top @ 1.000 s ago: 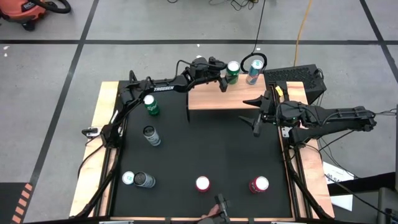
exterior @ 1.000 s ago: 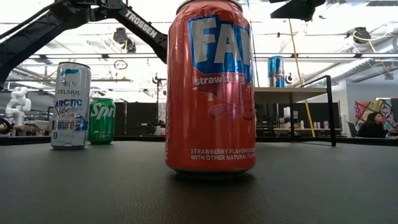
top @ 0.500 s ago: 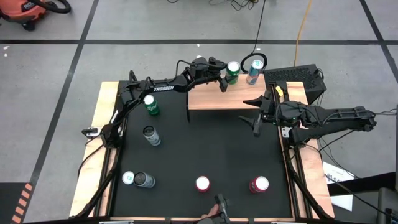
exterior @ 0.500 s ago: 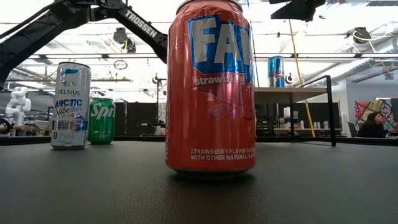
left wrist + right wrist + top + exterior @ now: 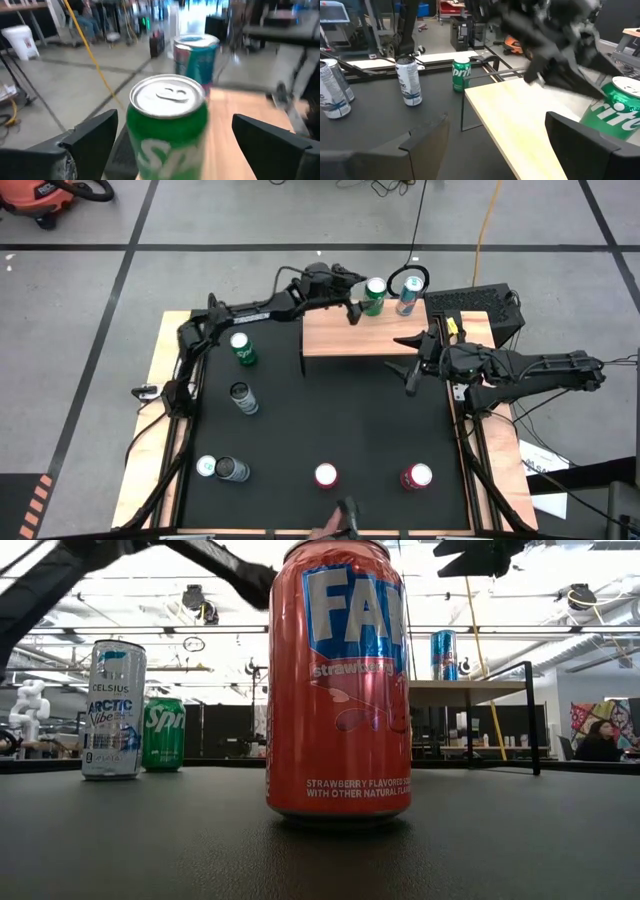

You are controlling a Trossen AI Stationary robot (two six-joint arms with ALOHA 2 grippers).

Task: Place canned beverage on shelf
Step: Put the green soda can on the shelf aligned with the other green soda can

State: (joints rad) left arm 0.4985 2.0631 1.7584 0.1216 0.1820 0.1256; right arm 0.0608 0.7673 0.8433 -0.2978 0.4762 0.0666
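Note:
The shelf (image 5: 365, 337) is a light-wood board on black legs at the table's far side; it also shows in the right wrist view (image 5: 520, 115). A green Sprite can (image 5: 374, 295) stands upright on its base near the board's far edge, with a blue can (image 5: 407, 297) beside it. My left gripper (image 5: 352, 295) is open at the green can's left. In the left wrist view (image 5: 167, 150) its fingers stand on either side of the green can (image 5: 167, 125) with gaps showing. My right gripper (image 5: 410, 363) is open and empty by the shelf's right end.
Several cans stand on the black table: a green one (image 5: 242, 348), white-and-silver ones (image 5: 243, 397) (image 5: 232, 470), a white-topped one (image 5: 206, 467) and two red ones (image 5: 326, 475) (image 5: 416, 477). The red Fanta can (image 5: 338, 680) fills the low view. A large black box lies behind the shelf's right end.
My left arm has risen and swung toward the table's far edge, while its fingers stay open beside the green can. The green can has stayed upright on the shelf.

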